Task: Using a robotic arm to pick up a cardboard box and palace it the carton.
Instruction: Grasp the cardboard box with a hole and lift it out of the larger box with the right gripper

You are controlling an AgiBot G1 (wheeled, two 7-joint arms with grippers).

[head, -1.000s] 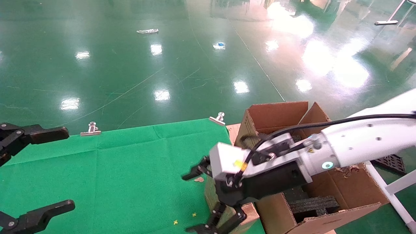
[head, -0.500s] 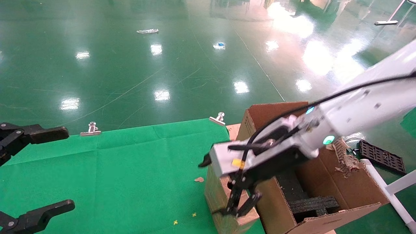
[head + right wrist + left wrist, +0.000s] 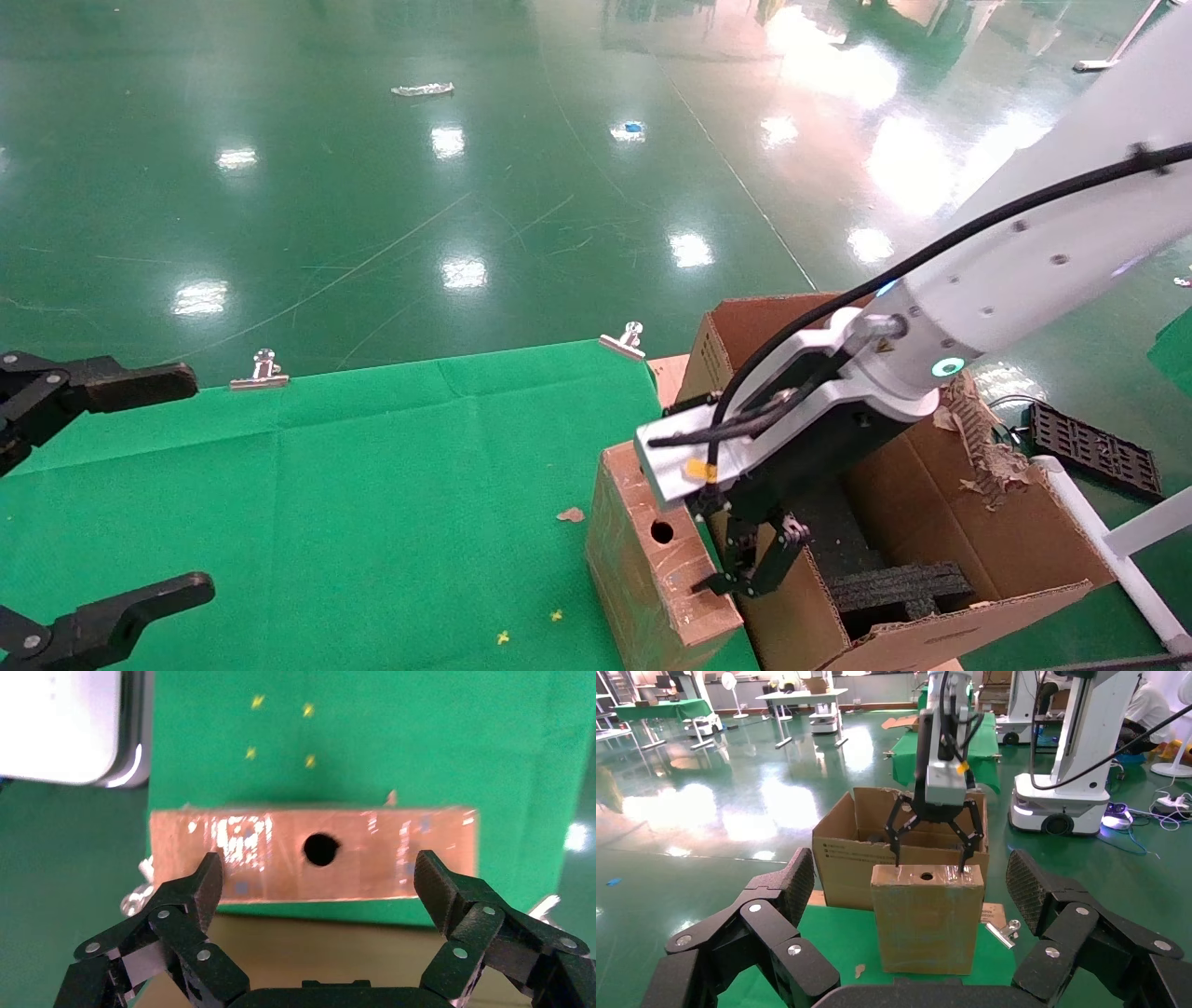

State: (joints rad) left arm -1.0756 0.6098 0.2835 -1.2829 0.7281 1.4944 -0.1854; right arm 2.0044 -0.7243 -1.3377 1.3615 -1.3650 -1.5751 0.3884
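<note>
At cloth's edge beside carton (image 3: 931, 522) | cardboard box (image 3: 652, 559) upright (round hole topside) | right gripper (image 3: 745, 568) spread, empty

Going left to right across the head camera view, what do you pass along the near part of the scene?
Left gripper → green cloth → cardboard box → right gripper → carton → black grid piece on the floor.

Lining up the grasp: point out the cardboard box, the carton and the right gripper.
cardboard box (image 3: 663, 550): head view, top face beside the hole.
carton (image 3: 968, 545): head view, inner side wall.
right gripper (image 3: 932, 859): left wrist view, open, midway between fingertips.
</note>
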